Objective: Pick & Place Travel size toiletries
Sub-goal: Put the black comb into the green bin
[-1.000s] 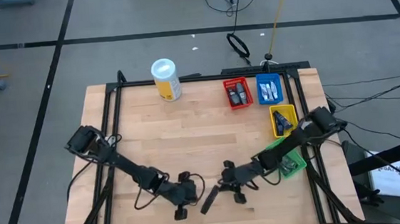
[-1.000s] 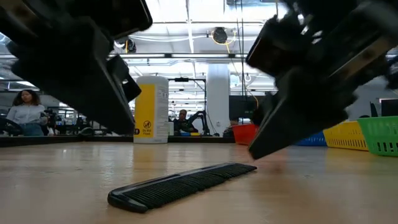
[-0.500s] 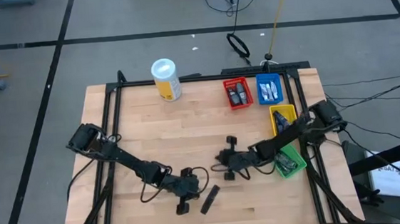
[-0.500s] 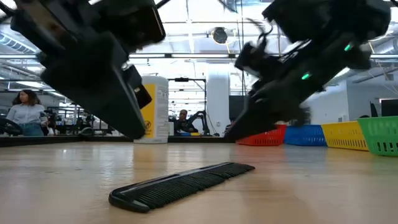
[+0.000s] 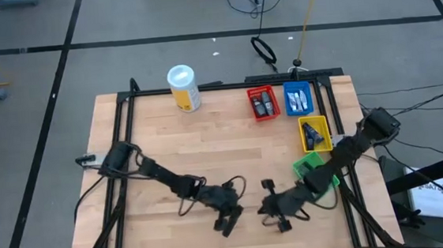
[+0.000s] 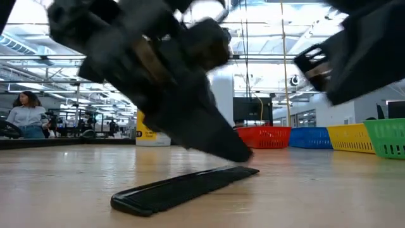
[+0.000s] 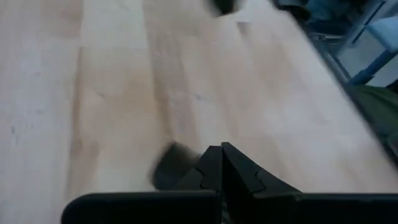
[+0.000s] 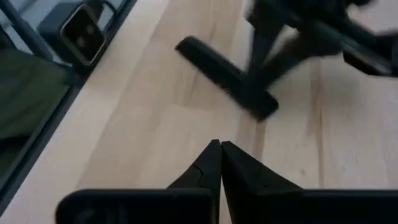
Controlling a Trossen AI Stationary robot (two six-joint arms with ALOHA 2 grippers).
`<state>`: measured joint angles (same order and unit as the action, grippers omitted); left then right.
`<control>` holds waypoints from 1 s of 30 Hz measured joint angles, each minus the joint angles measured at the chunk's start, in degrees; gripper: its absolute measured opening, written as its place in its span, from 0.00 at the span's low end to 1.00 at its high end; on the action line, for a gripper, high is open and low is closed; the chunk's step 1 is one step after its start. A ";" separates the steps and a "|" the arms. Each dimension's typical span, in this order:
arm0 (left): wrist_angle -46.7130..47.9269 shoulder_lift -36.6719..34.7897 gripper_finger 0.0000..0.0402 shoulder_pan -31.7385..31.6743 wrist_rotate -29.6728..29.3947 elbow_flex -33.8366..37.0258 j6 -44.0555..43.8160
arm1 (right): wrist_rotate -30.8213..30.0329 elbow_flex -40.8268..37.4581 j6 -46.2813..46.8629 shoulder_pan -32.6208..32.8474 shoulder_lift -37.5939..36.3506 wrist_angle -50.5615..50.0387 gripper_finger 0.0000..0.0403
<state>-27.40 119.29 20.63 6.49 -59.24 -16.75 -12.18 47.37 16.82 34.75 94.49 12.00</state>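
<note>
A black comb (image 6: pixel 183 188) lies flat on the table near its near edge, also in the high view (image 5: pixel 225 230) and the right wrist view (image 8: pixel 211 65). My left gripper (image 5: pixel 229 216) is shut and low over the comb's far end (image 6: pixel 237 152). My right gripper (image 5: pixel 278 214) is shut and hovers to the comb's right, touching nothing (image 8: pixel 219 146). Small dark toiletries lie in the red bin (image 5: pixel 263 103), silver-white ones in the blue bin (image 5: pixel 299 98), and a dark blue one in the yellow bin (image 5: pixel 314 132). My left gripper has its shut fingers (image 7: pixel 221 149) slanting down right at the comb's far end (image 8: pixel 258 102). A dark blurred shape (image 7: pixel 174 167) lies beside the tips. I cannot tell whether the fingers touch the comb, which lies flat on the table.
A tall white canister with a yellow label (image 5: pixel 184 87) stands at the far left of the table. The green bin (image 5: pixel 314 172) sits at the right edge, partly under my right arm. Bare wood stretches across the middle of the table (image 5: pixel 208 149).
My left gripper has moved toward the table's right edge and now stands over the comb. My right gripper swung toward the far edge, then came back toward the near edge, ending farther right. The comb has stayed where it was.
</note>
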 joint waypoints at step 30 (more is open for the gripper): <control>22.67 -1.74 0.00 -14.30 -26.96 -6.61 7.60 | -7.82 -12.45 -2.31 -16.87 -0.51 9.97 0.40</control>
<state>-4.73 117.55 6.33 -20.46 -65.85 -9.15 -20.01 34.92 14.51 17.88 93.97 21.97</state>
